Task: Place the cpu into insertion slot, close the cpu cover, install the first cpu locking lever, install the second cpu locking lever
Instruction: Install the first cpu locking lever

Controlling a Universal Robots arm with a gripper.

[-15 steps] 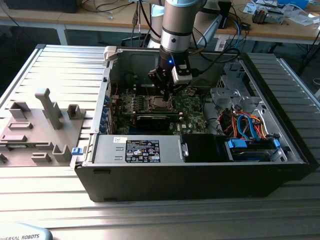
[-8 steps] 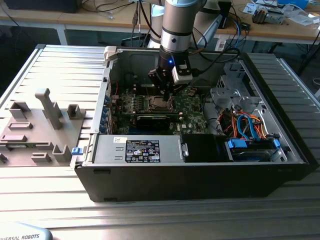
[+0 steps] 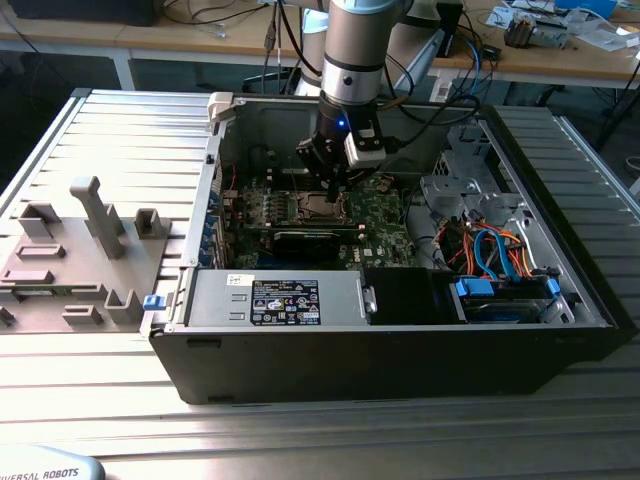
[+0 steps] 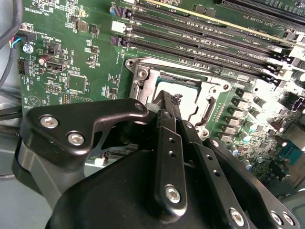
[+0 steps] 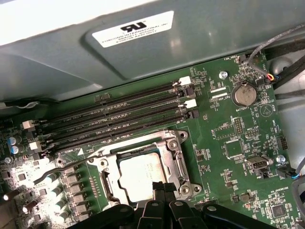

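The cpu (image 5: 140, 175) lies flat in the insertion slot (image 3: 316, 210), its dull silver top facing up and showing through the cut-out of the cpu cover (image 5: 177, 157), which lies down around it as a silvery frame. In the second wrist view the same chip (image 4: 183, 94) is bright inside the frame (image 4: 143, 75). The gripper (image 5: 162, 187) stands over the chip's edge with its two black fingers (image 4: 167, 138) drawn together side by side, nothing visible between them; whether the tips touch the metal top cannot be told. A thin metal lever (image 5: 59, 168) runs along the side of the socket that faces the memory slots (image 5: 119, 114). Those long black slots lie in parallel rows just beside the socket, with white clips at both ends. A coin battery (image 5: 244, 94) sits farther out on the green motherboard (image 5: 228, 143), and a row of small capacitors (image 5: 66, 183) stands near the socket on its other side. In the exterior view the arm comes down from above into an open computer case (image 3: 400, 370), the gripper (image 3: 335, 195) low over the board. A grey power supply (image 3: 270, 300) lies along the case's near wall, and blue cables (image 3: 495, 250) are bundled toward the exterior view's right. The case rests on a ribbed metal table (image 3: 120, 130), with a grey fixture block (image 3: 95, 215) on the exterior view's left.
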